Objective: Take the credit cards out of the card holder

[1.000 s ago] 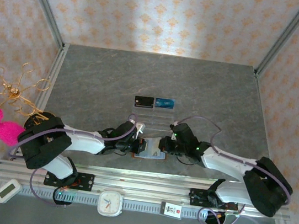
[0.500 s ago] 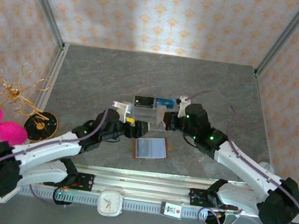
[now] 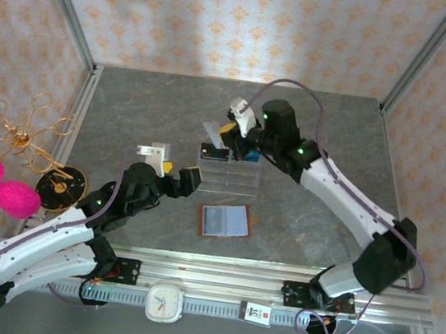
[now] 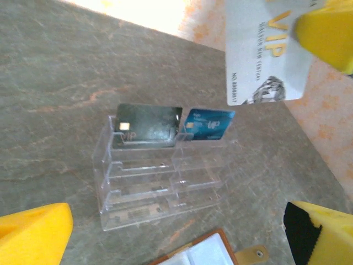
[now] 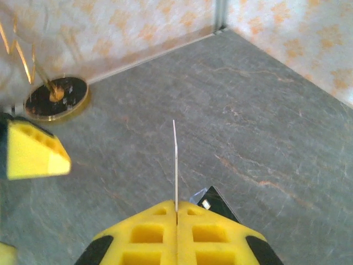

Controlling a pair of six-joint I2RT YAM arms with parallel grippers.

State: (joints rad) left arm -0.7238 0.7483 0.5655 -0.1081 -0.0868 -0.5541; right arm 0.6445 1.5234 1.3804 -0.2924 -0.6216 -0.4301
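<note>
A thin pale grey-white plastic credit card [image 3: 212,129] is held in the air by the right gripper [image 3: 230,131], above the far left corner of a clear acrylic tiered stand [image 3: 229,172]. The yellow fingers [image 5: 149,232] are seen pressed together on one edge of the card, which juts straight out from them and is seen edge-on in the right wrist view. In the left wrist view the printed face is presented. Its long axis runs up and down the frame, the gold "VIP" lettering runs along that axis, and the upper end is cut off by the frame edge.

The small brown leather bifold card holder [image 3: 225,220] is spread open flat on the table just in front of the stand, pale grey lining upward. Its long axis is set roughly left to right, slightly tilted. Whether further cards lie in it cannot be told.

The left gripper [image 3: 179,174] is held high beside the stand's left end, with its fingers [image 4: 33,234] set wide apart and nothing between them. A black card [image 4: 148,124] and a blue card [image 4: 208,124] are stood side by side in the stand's top tier.

The tabletop [image 3: 328,132] is a grey, marbled, stone-look surface. It is enclosed by walls [image 3: 252,21] papered in pale pink with an orange floral pattern. A gold wire stand on a black disc [image 3: 61,186] is placed at the left edge.
</note>
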